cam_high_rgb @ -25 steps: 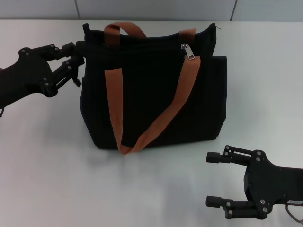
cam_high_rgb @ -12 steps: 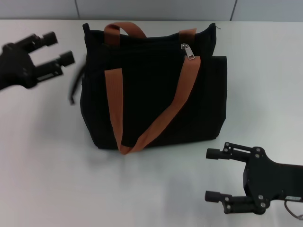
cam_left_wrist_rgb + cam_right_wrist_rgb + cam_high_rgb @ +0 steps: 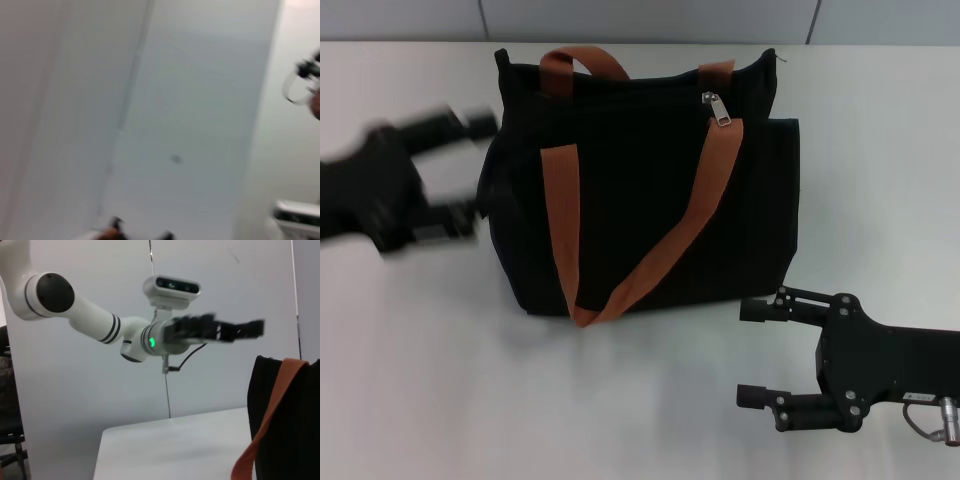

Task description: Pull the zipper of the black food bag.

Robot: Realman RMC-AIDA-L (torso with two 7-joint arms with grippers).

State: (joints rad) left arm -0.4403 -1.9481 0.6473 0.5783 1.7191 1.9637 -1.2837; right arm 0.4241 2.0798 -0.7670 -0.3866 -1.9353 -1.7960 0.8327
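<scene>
Now my left pincer, spread wide and holding nothing, has swung back beside the black bag on the table, whose zipper pull hasn't moved, while my right pincer waits open nearby.

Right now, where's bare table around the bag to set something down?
Free: the near strip of table between the black food bag and the table's front edge, left of the right tool; also the table right of the bag, above that tool. Crowded: the bag's left side, where the open left tool hovers close.
</scene>
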